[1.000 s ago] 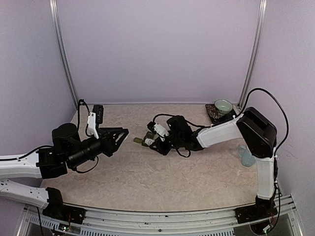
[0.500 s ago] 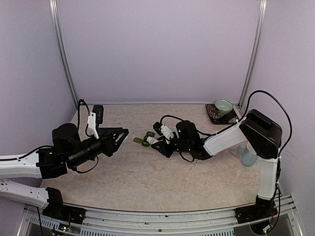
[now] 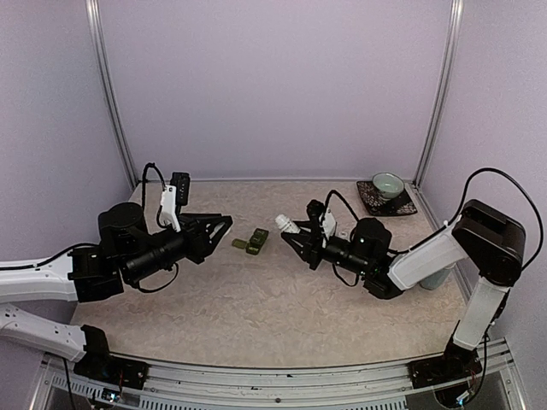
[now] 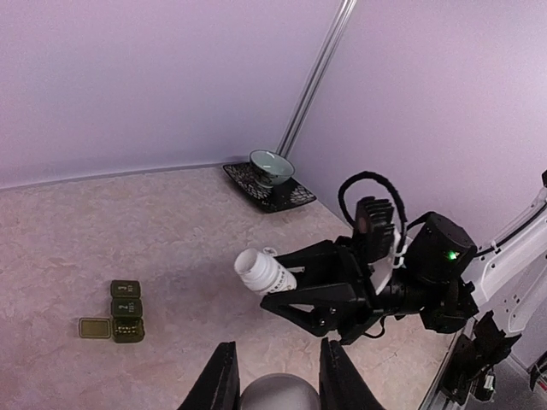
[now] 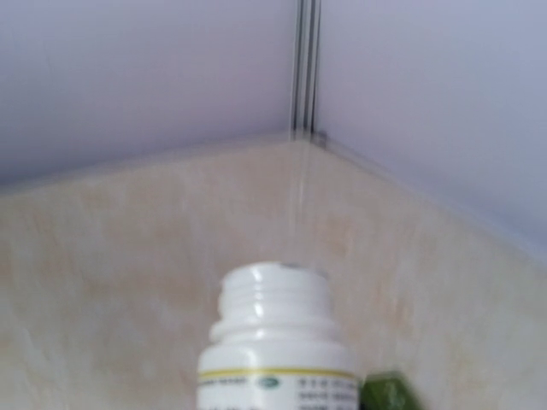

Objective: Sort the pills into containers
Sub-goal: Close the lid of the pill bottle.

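Note:
The containers (image 3: 254, 242), a dark green strip of three compartments, lie on the table; in the left wrist view the containers (image 4: 126, 310) have one lid (image 4: 94, 328) folded open. My right gripper (image 3: 295, 232) is shut on a white pill bottle (image 3: 285, 224), uncapped, lying sideways with its mouth toward the strip, a short way right of it. The right wrist view shows the bottle (image 5: 278, 342) with a green corner (image 5: 389, 395) beside it. My left gripper (image 3: 224, 224) hovers left of the strip, shut on a grey round cap (image 4: 273, 395). No pills show.
A green bowl on a dark saucer (image 3: 387, 184) stands at the back right corner. A pale blue mug (image 3: 438, 278) peeks out behind my right arm. Metal posts (image 3: 111, 94) rise along the back walls.
My right gripper has pulled the bottle to the right, away from the containers. My left gripper has shifted slightly up and right, closer to the strip.

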You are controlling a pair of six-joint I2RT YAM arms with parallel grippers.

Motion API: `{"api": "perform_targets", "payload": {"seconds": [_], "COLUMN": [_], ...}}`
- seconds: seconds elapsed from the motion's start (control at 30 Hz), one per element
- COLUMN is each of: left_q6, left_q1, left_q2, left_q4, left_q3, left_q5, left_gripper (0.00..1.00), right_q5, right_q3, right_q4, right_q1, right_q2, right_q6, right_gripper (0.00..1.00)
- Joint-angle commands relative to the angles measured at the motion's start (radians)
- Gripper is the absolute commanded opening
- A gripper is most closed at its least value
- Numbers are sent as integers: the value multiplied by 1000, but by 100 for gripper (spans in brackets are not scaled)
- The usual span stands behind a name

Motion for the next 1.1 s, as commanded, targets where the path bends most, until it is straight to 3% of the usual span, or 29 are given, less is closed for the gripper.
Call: {"api": "perform_targets", "payload": {"seconds": [0.0, 0.13, 0.47, 1.07], "left_q6": [7, -9, -91, -67], "left_q1": [3, 4, -5, -90], "left_q2": [38, 75, 170, 355], "left_q4": [-8, 0, 82, 115], "left_q3": [76, 136, 253, 444], "left_q5": [47, 104, 296, 290], "left_gripper": [18, 18, 18, 18], "right_q5": [11, 19, -121, -100], "right_q3": [-133, -208, -255, -214], "right_q4": [363, 500, 586, 391], "right_q1": [4, 12, 46, 189], "right_q2": [-115, -191, -287, -364], "right_q6": [44, 74, 176, 63], "right_gripper": [0, 0, 1, 2]}}
